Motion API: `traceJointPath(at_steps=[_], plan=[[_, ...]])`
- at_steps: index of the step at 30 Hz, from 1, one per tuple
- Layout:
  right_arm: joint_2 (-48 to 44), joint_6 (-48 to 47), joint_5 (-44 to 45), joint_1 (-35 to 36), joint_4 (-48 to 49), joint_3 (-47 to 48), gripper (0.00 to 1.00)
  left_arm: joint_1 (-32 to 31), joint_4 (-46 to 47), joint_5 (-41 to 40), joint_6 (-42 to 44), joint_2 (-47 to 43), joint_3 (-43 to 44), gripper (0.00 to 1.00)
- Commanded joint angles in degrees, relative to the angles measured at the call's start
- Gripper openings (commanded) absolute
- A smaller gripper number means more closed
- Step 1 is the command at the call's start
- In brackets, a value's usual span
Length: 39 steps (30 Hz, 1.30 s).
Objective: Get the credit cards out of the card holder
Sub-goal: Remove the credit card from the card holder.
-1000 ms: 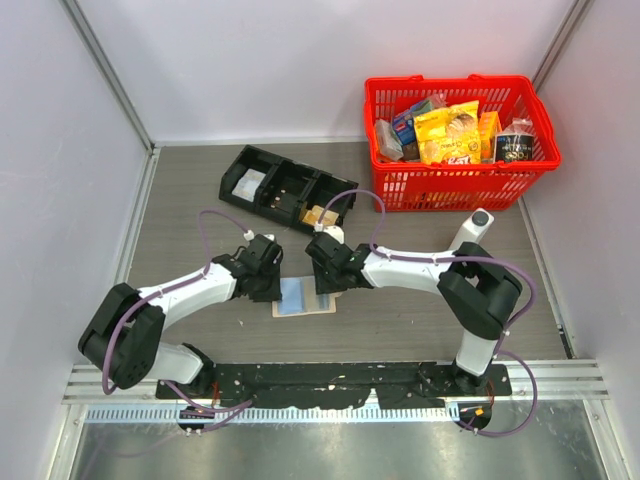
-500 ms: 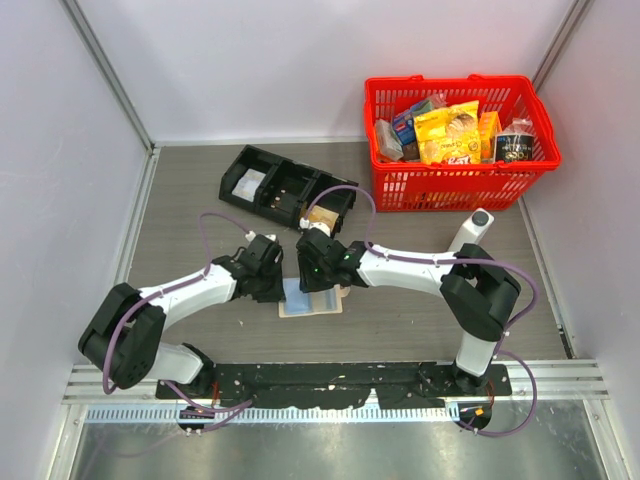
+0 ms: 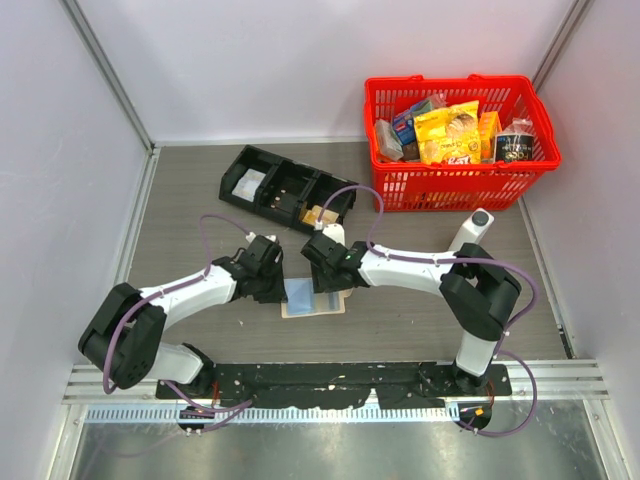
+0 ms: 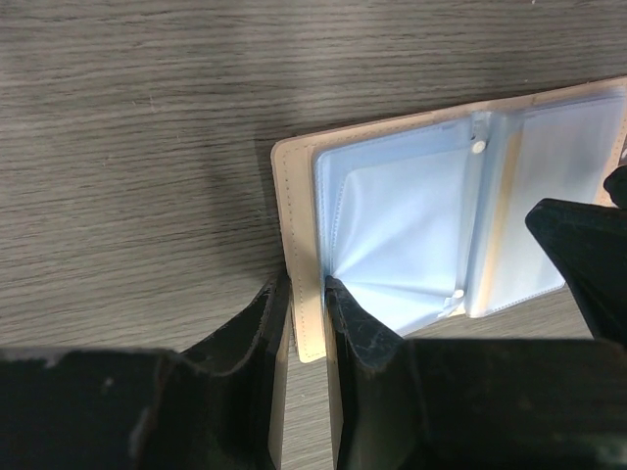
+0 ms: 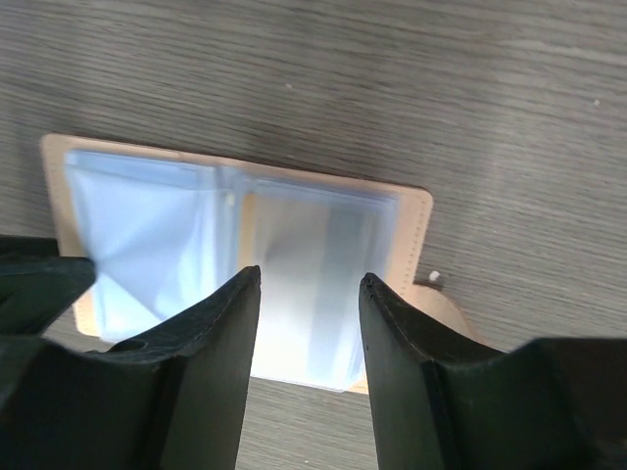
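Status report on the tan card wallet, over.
Left gripper shut on edge of small tan-pink folding card holder, lying open. Right gripper open above its blue sleeves. Pale plastic credit cards still sleeved. Black three-compartment tray apart, behind.

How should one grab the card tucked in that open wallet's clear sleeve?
Take the credit card by a thin edge, coming down from above: it lies flat inside the card holder, spread open on the table, so its faces give nothing to pinch. Where it slides out, I cannot tell.

Nothing readable there: snack packets (image 3: 447, 135) in the red basket (image 3: 450, 82), upper right, showed print too small to make out.
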Motion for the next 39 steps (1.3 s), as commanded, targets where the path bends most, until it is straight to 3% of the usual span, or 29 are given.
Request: traceJointPath(at_steps=[1,14,28,39], plan=[[-1.3,2.2,2.2,-0.5,-0.2,-1.1,0.5,-0.2,1.6,1.1,-0.7,-0.2,-0.7,0.23],[-1.3,1.9,-3.5,-1.3,5.8,-4.9,0.49,-0.2,2.1,1.9,-1.8,0.0,-1.0,0.23],[-8.5,-0.7,-12.2,-1.3,15.9,-7.0,0.25,-0.4,2.8,3.0,-2.1,0.8,-0.8,0.23],[-5.5,-1.8,-24.5,-1.1,21.4,-4.6,0.29,-0.3,3.4,3.2,-2.3,-0.5,-1.4,0.23]])
